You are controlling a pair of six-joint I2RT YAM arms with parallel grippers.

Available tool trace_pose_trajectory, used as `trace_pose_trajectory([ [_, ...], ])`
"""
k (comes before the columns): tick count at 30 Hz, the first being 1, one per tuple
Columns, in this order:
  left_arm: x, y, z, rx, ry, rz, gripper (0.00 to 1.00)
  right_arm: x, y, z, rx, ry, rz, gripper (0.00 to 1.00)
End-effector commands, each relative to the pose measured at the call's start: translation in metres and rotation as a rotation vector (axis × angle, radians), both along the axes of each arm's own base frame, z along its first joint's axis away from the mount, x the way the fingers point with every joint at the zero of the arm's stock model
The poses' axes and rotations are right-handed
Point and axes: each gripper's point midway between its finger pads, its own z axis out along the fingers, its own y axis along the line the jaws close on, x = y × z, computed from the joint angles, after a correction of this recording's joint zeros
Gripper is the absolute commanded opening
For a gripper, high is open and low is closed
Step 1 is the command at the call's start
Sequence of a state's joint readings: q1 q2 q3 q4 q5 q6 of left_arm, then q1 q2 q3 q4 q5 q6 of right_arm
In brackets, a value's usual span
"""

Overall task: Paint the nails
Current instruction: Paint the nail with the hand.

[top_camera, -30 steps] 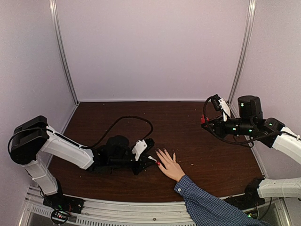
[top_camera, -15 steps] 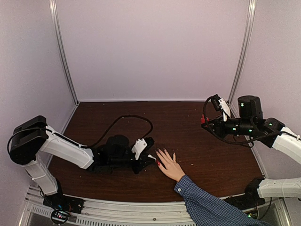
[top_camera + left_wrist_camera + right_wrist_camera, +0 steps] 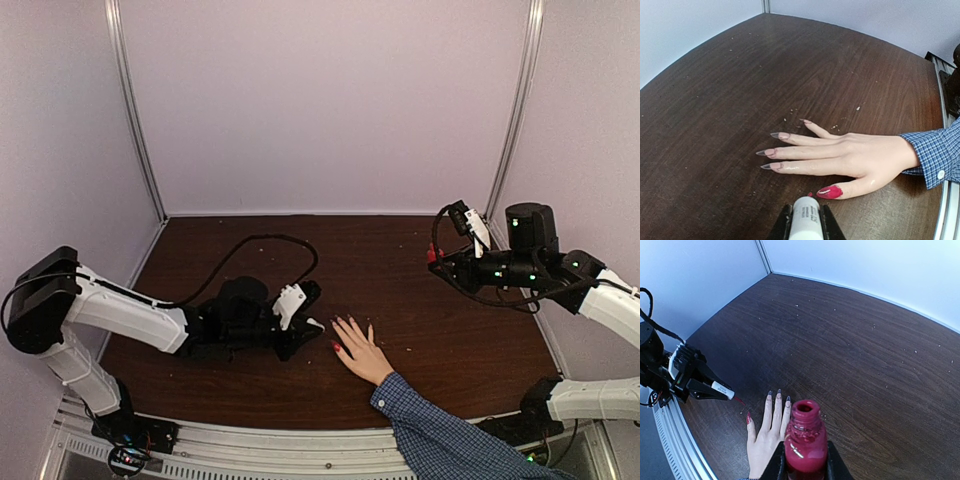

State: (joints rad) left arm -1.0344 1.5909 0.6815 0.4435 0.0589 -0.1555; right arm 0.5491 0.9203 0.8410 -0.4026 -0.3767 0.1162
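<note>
Painting the nails (image 3: 772, 151), with only the thumb nail (image 3: 830, 192) red and four bare. Lying flat on the tabletop (image 3: 740, 75) near 6 o'clock, on a hand (image 3: 855, 157). Clenching the white brush cap (image 3: 805, 212) in the left claw (image 3: 805, 226), just at 9 o'clock of the thumb. Gripping the open red bottle (image 3: 804, 435) in the right claw (image 3: 802, 462), up high at 2 o'clock. Next, probably: sliding the brush to the pointer nail, slow and light, staying off the skin.

- I count one hand (image 3: 860, 157).
- Five nails (image 3: 830, 192): one red, four bare.
- One red bottle (image 3: 805, 440).
- One white brush cap (image 3: 804, 212).
- Two of mine: left pincer (image 3: 303, 328), right pincer (image 3: 804, 463).
</note>
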Motion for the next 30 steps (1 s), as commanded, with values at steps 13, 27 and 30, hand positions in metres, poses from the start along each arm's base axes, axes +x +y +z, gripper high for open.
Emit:
trace_pose_trajectory([
  [13, -0.005, 0.003, 0.037, 0.247, 0.149, -0.049, 0.0, -0.001, -0.007, 0.019, 0.027, -0.052, -0.027, 0.0],
  [27, 0.001, -0.006, 0.029, 0.274, 0.253, 0.203, 0.0, -0.001, -0.016, 0.024, 0.017, -0.073, -0.065, 0.0],
  [30, 0.002, -0.011, 0.031, 0.268, 0.227, 0.239, 0.0, -0.001, -0.019, 0.024, 0.011, -0.078, -0.079, 0.0],
])
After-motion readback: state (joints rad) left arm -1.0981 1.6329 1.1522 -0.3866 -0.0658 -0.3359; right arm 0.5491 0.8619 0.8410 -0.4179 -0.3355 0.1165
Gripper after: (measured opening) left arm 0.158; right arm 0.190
